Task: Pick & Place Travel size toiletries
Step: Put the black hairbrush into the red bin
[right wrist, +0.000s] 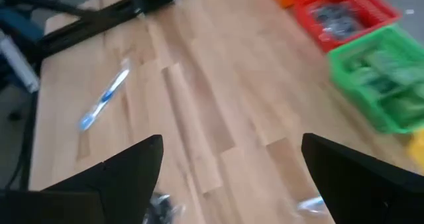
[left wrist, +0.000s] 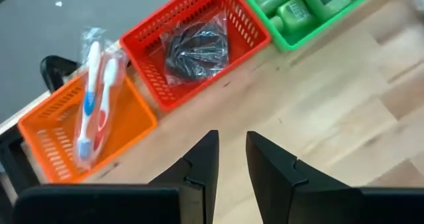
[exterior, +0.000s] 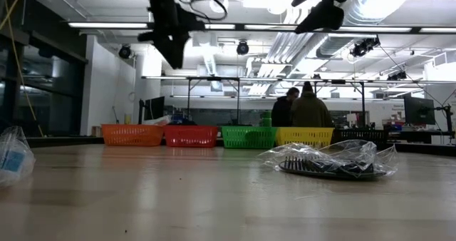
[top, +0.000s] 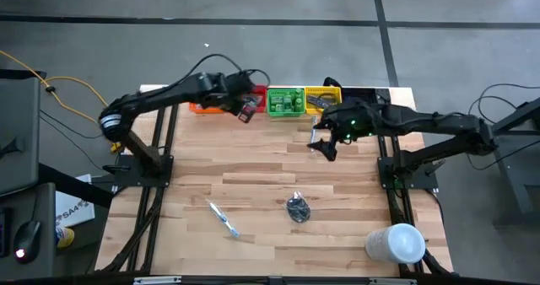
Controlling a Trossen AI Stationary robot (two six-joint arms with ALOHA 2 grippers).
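The left gripper (top: pixel 247 113) hangs in the air by the red bin (left wrist: pixel 196 44) at the far edge of the tabletop (top: pixel 253 175). Its jaws are narrow and hold nothing. A dark round bundle (left wrist: pixel 197 44) lies in the red bin. Two wrapped toothbrushes (left wrist: pixel 95 91) lie in the orange bin (left wrist: pixel 59 138) next to it. Green bottles (top: pixel 285 102) sit in the green bin (top: pixel 271 103).

The right gripper (top: pixel 324 143) hangs above the tabletop in front of the yellow bin (top: pixel 323 94). Its jaws are wide and empty.

One toothbrush (top: pixel 224 218) and a wrapped dark bundle (top: pixel 297 207) lie on the tabletop near the front, a little apart.
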